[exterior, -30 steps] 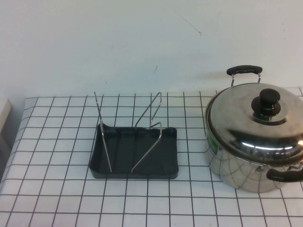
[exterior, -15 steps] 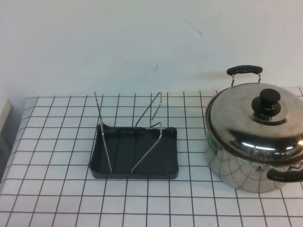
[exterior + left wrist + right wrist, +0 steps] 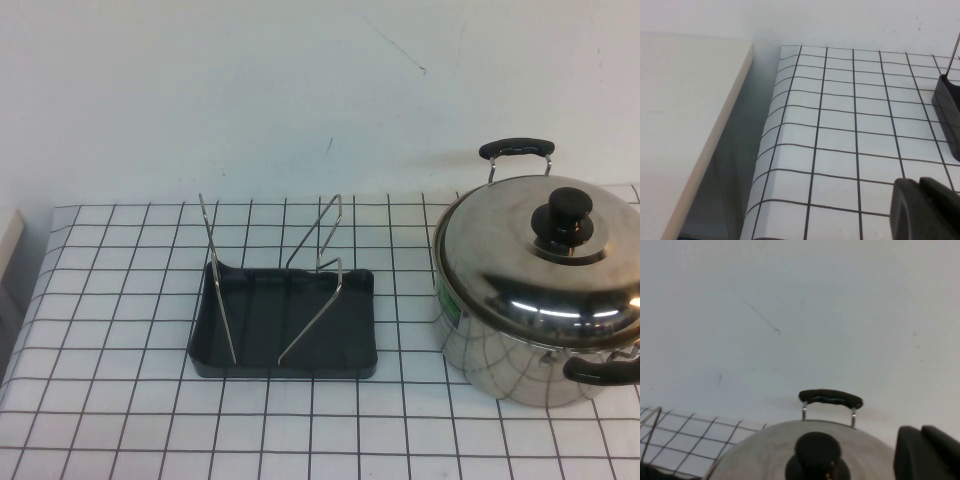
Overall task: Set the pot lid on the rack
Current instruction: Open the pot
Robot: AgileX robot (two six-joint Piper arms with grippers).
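On the left, your left hand (image 3: 925, 210) shows only as a dark grey tip in its wrist view, low over the left part of the bench (image 3: 120, 300), near the left edge of the rack (image 3: 949, 112). The fingers of this hand are together. The bench has a white cover with a black grid on it, smooth and flat.

In the middle stands the rack (image 3: 285, 320), a small dark grey plastic tray with rounded corners. Thin silver wire uprights (image 3: 320, 255) rise from it and lean, with open slots between them. The long side of the tray runs left to right, and the slots run from near to far.

On the right is the pot (image 3: 530, 345), deep shiny steel with black handles. The pot lid (image 3: 520, 265) sits closed on it, round and domed, with a black round knob (image 3: 568, 215) at its centre. The lid is well apart from the rack, to its right.

Your right hand (image 3: 927, 452) is the nearer one, I judge: its wrist view looks across the knob (image 3: 816, 452) toward the far handle (image 3: 831, 397), so the knob lies just ahead of it, on the far side. Both dark tips show, and they are together. The knob seems the natural place to grip, because the polished dome looks slippery.
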